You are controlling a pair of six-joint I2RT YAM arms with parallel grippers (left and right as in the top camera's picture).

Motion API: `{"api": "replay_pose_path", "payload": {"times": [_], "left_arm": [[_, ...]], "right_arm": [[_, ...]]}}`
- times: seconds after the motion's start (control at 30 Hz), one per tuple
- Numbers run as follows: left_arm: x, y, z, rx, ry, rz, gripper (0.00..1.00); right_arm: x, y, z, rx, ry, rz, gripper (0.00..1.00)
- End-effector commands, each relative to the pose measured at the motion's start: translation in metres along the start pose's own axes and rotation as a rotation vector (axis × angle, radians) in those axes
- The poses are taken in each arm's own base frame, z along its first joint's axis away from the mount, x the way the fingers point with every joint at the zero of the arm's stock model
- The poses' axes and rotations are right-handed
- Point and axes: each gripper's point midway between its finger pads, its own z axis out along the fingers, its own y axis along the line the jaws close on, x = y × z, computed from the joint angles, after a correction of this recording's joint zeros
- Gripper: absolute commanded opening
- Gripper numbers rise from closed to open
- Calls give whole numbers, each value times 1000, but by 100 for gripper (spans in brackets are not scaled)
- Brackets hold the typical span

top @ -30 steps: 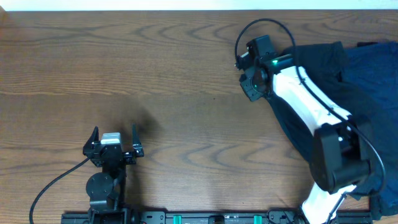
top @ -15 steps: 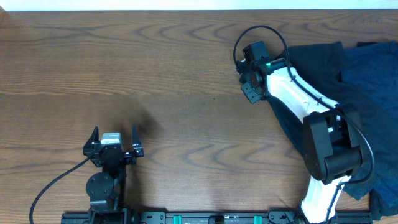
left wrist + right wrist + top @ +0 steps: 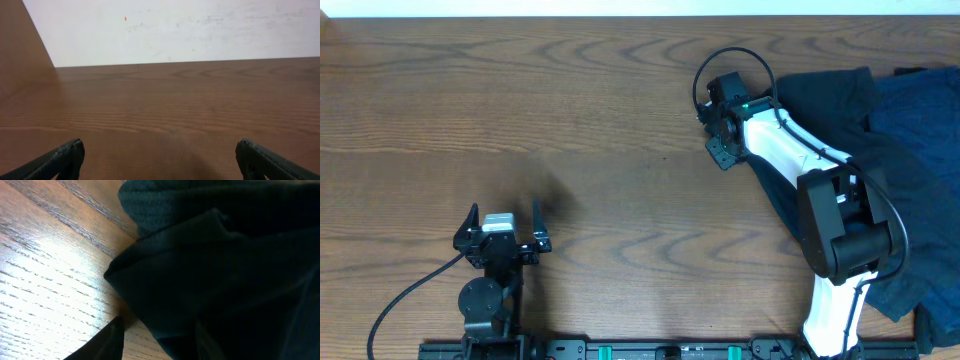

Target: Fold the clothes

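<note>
The dark T-shirt lies bunched at the table's right side, and my right arm reaches across it. My right gripper is at the shirt's left edge, low over the table. In the right wrist view the fingers stand apart, with a folded edge of the dark T-shirt between them. Bare wood shows beside the left finger. A navy-blue garment lies to the right of the T-shirt. My left gripper is open and empty near the front edge, far from the clothes. Its fingers are spread over bare wood.
The wooden table runs to a white wall at the back. A black cable loops above my right wrist. A cable also trails from the left gripper at the front left.
My right gripper has moved down at the T-shirt's left edge, and the arm has swung with it. The left arm has not moved.
</note>
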Motion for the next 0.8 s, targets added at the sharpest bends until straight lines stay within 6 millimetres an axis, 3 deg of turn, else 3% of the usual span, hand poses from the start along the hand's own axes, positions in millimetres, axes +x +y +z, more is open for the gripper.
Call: {"api": "replay_pose_path", "payload": {"times": [0.0, 0.2, 0.37, 0.5, 0.57, 0.67, 0.77], "left_arm": [[18, 3, 2, -21, 48, 11, 98], [18, 3, 2, -21, 48, 11, 98], [18, 3, 2, -21, 48, 11, 98], [18, 3, 2, -21, 48, 11, 98], [18, 3, 2, -21, 48, 11, 98], [18, 3, 2, -21, 48, 11, 98], [18, 3, 2, -21, 48, 11, 98]], "right_arm": [[0, -2, 3, 7, 1, -1, 43], [-3, -2, 3, 11, -13, 0, 40], [-5, -3, 4, 13, -21, 2, 24], [-6, -3, 4, 12, -22, 2, 19], [-6, -3, 4, 12, -21, 3, 19], [-6, -2, 4, 8, -25, 26, 32], [-8, 5, 4, -32, -36, 25, 32]]}}
